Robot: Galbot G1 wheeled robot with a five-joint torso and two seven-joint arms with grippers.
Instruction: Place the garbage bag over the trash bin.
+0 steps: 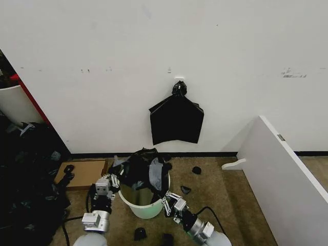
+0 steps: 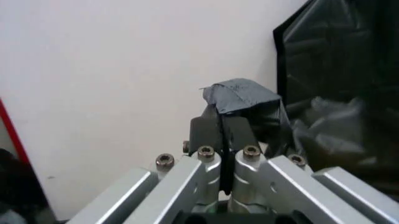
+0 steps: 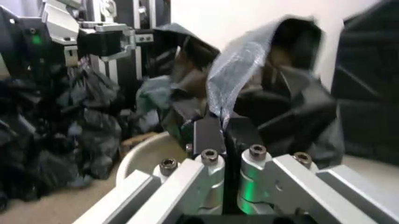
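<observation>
The garbage bag (image 1: 142,169), thin, light, slippery and best held by its edge, is bunched over the trash bin (image 1: 145,206) on the floor, pinched by the clenched jaws of left gripper (image 1: 108,182) and right gripper (image 1: 168,199).
</observation>
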